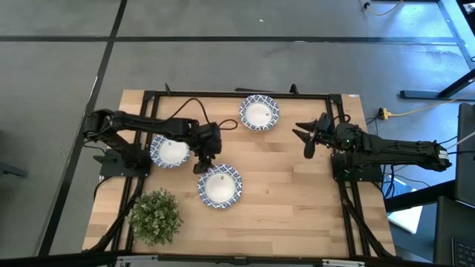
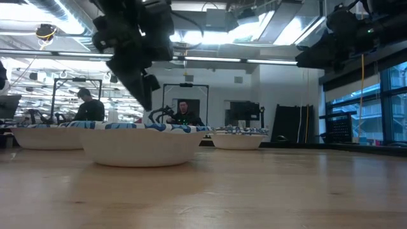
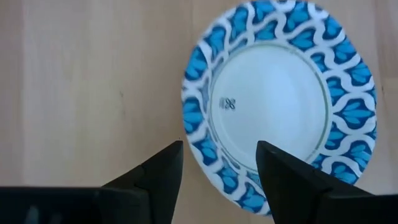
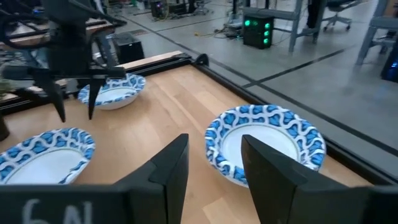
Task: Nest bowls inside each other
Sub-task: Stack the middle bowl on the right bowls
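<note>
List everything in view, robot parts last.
bowls: three in view, white inside with blue-and-white rims; one at the table's far edge, one near the middle, one under the left arm.
plant: one, green, table's near left corner.
table: one, light wood, black frame.
people: two, in the room beyond the table.
left gripper: open, above the middle bowl's rim.
right gripper: open, empty, at the table's right side.

Both arms are dark, jointed and matte, each ending in two flat, tapering black fingers, with a black cable looping behind the left gripper (image 1: 205, 162) and a small green light behind the right gripper (image 1: 307, 140).
</note>
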